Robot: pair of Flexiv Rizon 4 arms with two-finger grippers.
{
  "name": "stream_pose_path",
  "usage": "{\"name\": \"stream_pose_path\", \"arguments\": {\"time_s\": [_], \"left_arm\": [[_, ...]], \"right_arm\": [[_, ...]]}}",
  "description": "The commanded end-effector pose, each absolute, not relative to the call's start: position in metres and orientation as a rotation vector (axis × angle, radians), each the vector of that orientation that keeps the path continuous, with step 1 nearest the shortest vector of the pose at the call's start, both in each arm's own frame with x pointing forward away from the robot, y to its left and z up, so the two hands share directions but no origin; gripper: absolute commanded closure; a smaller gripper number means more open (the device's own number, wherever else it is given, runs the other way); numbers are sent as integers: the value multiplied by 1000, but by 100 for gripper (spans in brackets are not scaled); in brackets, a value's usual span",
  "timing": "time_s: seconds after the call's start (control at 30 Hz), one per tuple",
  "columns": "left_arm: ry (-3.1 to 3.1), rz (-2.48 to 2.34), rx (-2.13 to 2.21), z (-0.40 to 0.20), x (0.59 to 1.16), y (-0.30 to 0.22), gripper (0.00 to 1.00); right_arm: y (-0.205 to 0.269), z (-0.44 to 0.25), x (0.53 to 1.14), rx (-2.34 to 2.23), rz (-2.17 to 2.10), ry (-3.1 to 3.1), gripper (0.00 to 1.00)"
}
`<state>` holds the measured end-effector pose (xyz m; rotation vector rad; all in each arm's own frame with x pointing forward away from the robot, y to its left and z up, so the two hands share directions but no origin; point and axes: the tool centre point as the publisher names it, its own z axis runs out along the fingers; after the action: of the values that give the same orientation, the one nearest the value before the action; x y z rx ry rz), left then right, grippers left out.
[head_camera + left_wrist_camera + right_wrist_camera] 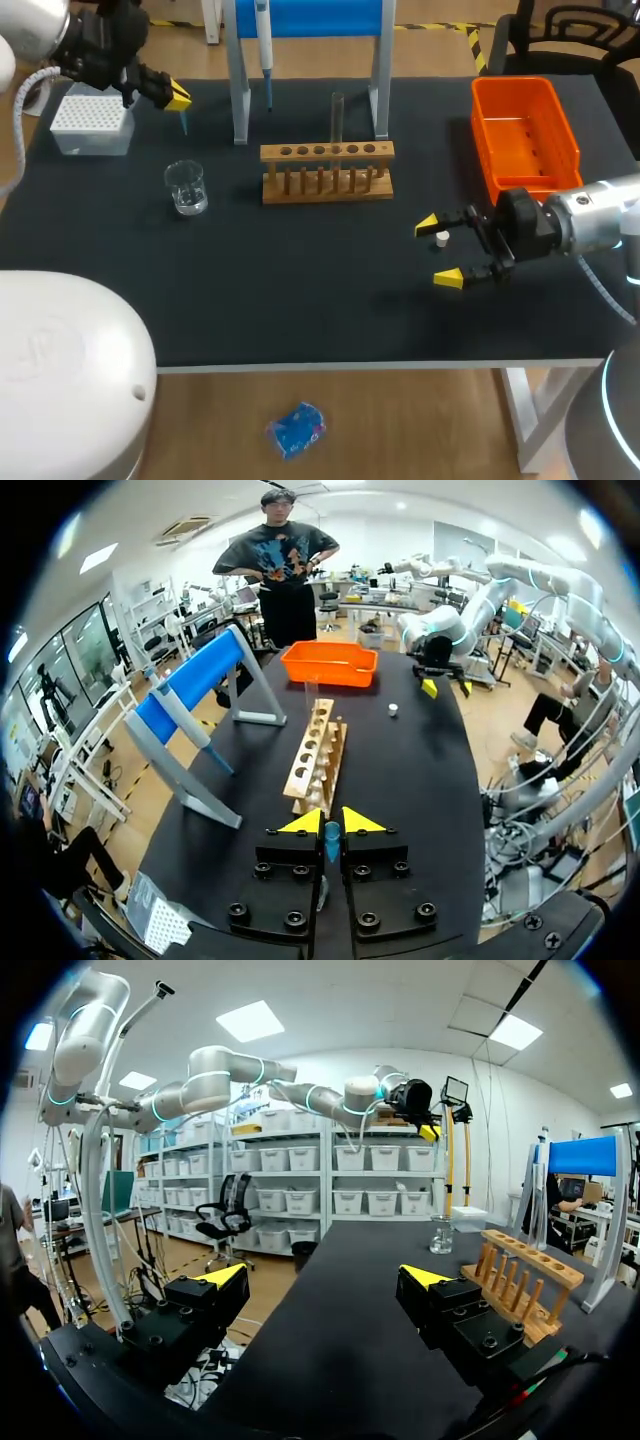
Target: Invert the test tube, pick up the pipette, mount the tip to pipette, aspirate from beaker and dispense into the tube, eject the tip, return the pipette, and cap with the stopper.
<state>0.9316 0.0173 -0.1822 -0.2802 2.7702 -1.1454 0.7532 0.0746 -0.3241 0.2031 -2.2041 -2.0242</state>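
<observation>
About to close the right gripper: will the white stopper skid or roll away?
Probably light: the stopper is tiny beside the right gripper, so a one-sided touch may skid it. It looks round, so it could roll if tipped. It lies nearer one fingertip.

Far left corner: left arm point(95, 45) comes in high, with the left gripper point(176, 98) angled downward. Its fingers are nearly together, clamped on a small blue tip point(332, 841). Right edge: right arm point(600, 212) lies low and roughly level. The right gripper point(438, 251) points toward the middle, fingers spread wide.
</observation>
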Motion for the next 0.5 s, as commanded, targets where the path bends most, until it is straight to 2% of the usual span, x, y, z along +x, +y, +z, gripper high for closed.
{"name": "stream_pose_path", "arguments": {"time_s": [0.03,0.3,0.5], "left_arm": [[2754,-1177,-291,-198,910,-16,100],[2800,-1207,-305,-223,876,-104,100],[2793,-1227,-339,-230,859,-138,100]], "right_arm": [[74,-324,752,202,-2025,-2206,0],[74,-324,752,202,-2025,-2206,0],[74,-324,752,202,-2025,-2206,0]]}}
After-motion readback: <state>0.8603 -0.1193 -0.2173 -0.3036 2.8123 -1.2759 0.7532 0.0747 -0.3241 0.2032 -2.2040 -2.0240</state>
